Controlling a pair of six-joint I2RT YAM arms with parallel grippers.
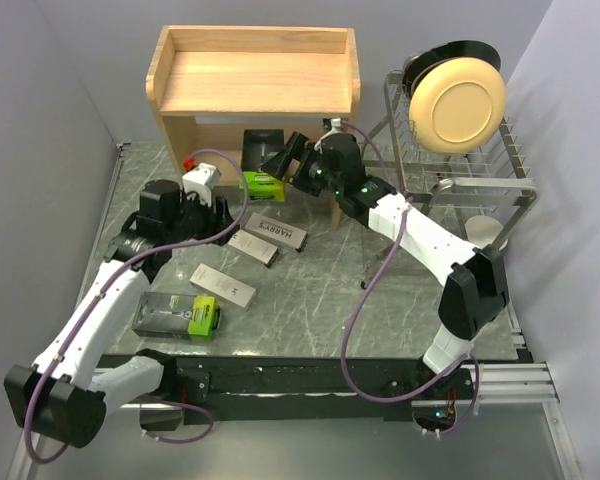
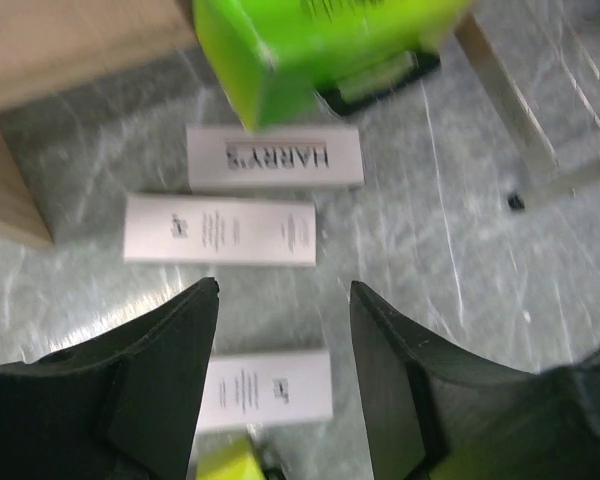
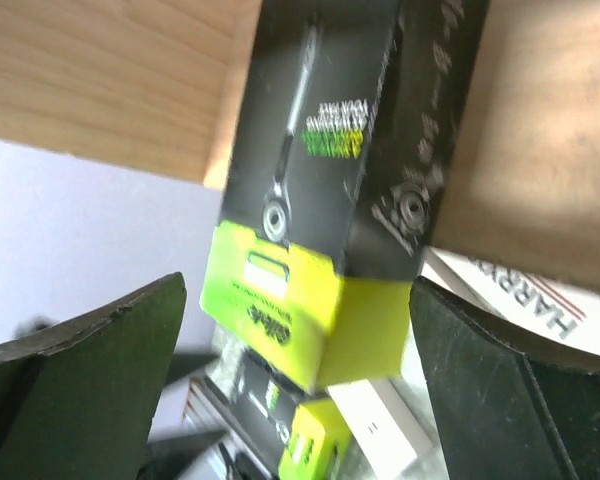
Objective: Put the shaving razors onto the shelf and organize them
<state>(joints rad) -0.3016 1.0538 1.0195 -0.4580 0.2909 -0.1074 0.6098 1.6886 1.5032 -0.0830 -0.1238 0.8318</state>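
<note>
From above we see the right gripper at the shelf's lower tier, jaws spread around a black-green pack there; three white boxes and a second pack lie on the table before the shelf. The left wrist shows the left gripper partly open, empty, over those boxes. In the right wrist view the fingers stand wide, clear of the pack on both sides.

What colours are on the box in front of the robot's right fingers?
The box is black with a bright lime-green end. The right wrist view shows it best.
</note>
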